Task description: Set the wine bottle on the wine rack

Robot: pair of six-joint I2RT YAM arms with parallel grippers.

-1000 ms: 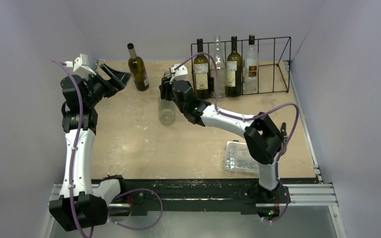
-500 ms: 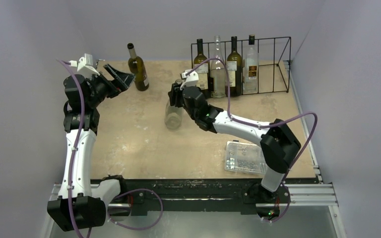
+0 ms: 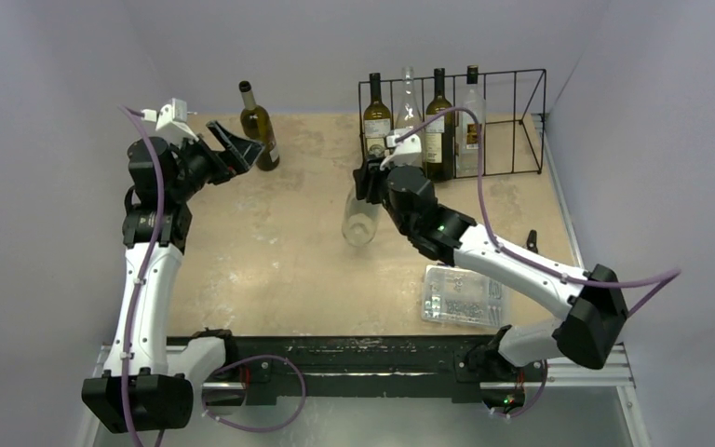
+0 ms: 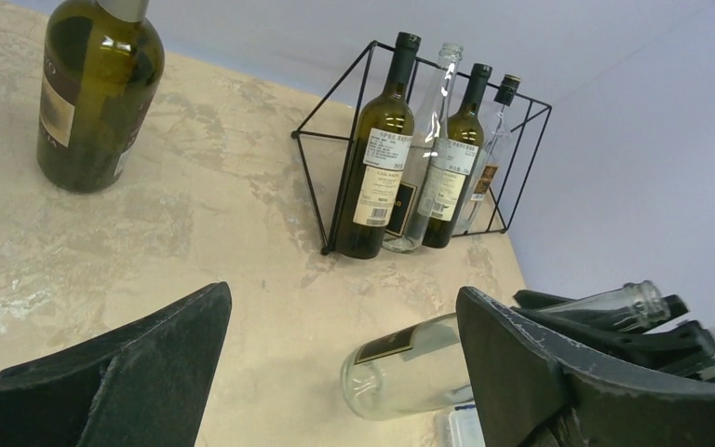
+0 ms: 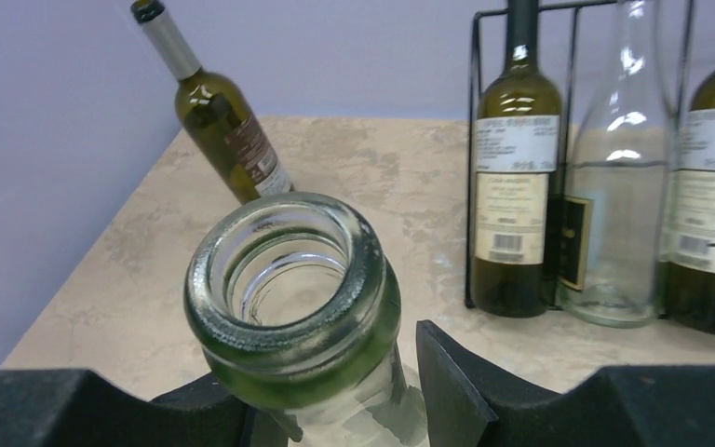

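Clear-glass bottle (image 3: 360, 223), neck pinched in the right gripper (image 3: 370, 177), tilts before the left end of the wine rack (image 3: 514, 121), whose free slots lie farther right.

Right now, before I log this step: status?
Left gripper open beside green bottle. Right gripper shut on neck of clear bottle, tilted, short of wine rack. Rack holds four bottles at left; right end free.

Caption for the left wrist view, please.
Open left gripper frames the wine rack; right gripper holds a tilted clear bottle by its neck.
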